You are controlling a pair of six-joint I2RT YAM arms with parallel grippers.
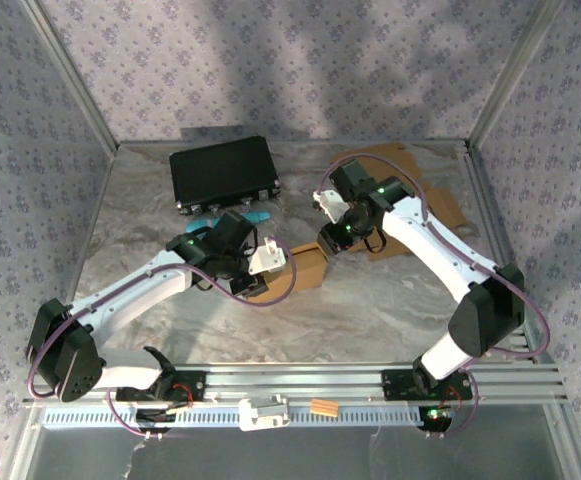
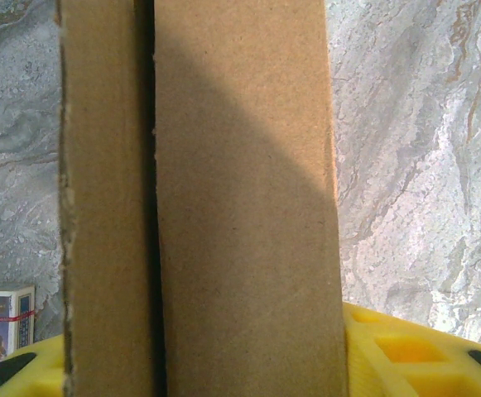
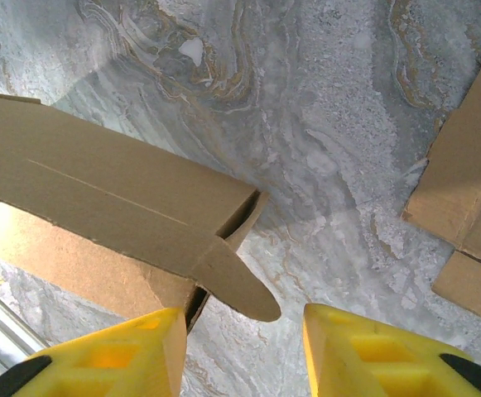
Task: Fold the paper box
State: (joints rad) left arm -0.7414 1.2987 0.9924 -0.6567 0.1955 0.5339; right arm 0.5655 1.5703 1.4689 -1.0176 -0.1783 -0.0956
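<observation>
- The paper box (image 1: 308,270) is held up above the bench (image 1: 370,310), directly between the two hands. Its open end faces the right hand and its body runs into the left hand.
- The left hand (image 1: 262,262) is clamped across the box's body, with a yellow finger (image 2: 414,356) against each side wall.
- The right hand (image 3: 240,331) stands open and holds nothing. The rounded tuck flap (image 3: 236,289) pokes into the gap just ahead of its fingers (image 3: 116,356).
- To do this step well, I judge the left hand's hold must stay firm so the box cannot slide. The right hand should press the flap near its crease and steer the rounded tip into the dark slot beside it, not over the wall.
- Too hard a squeeze could bow the walls and narrow that slot.
- Counted:
  - one box in work, one tuck flap and two hands;
  - at least two flat cardboard blanks (image 3: 464,165) to the right of the right hand, with any others hidden by the arm;
  - one black case (image 1: 223,172) beyond the left hand;
  - one small printed box (image 2: 0,318) just left of the left hand.
</observation>
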